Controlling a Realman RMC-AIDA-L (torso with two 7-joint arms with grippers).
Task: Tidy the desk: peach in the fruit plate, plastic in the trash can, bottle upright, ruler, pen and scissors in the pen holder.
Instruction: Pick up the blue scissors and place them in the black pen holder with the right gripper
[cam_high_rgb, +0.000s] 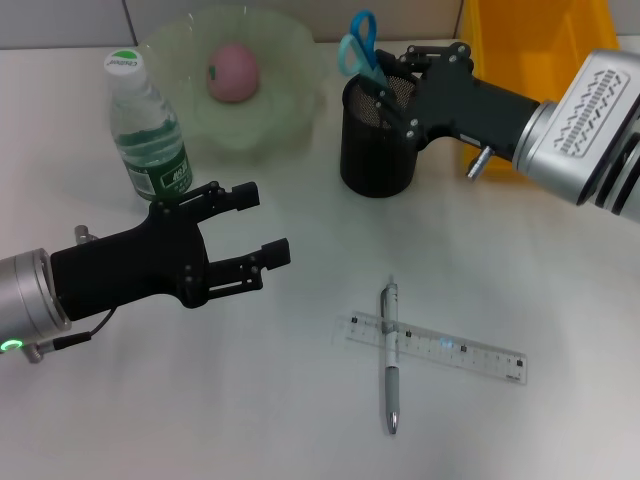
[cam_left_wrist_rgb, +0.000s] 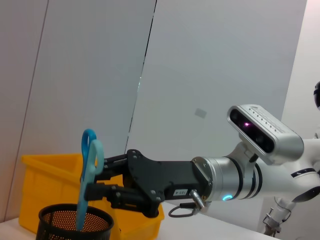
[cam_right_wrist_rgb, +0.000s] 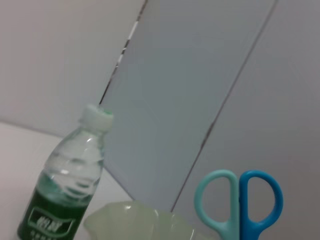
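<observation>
Your right gripper (cam_high_rgb: 385, 85) sits at the rim of the black mesh pen holder (cam_high_rgb: 376, 150), its jaws closed on the scissors (cam_high_rgb: 360, 48); the blades are hidden inside the cup and only the blue and teal plastic loops stand above it. Behind that arm you see a yellow bin (cam_high_rgb: 535, 50), cut off by the picture's edge. Your left gripper (cam_high_rgb: 262, 225) hovers over bare table (cam_high_rgb: 150, 400) with its jaws spread and empty. Just beyond its upper finger stands the clear bottle (cam_high_rgb: 145, 130), upright, green label and white cap. Past that, the pink peach (cam_high_rgb: 233, 71) lies in the pale, wavy-edged translucent plate (cam_high_rgb: 290, 60). In front of the left jaws, nearer you, the silver pen (cam_high_rgb: 390, 365) lies across the clear ruler (cam_high_rgb: 470, 355), the two touching in a cross.
</observation>
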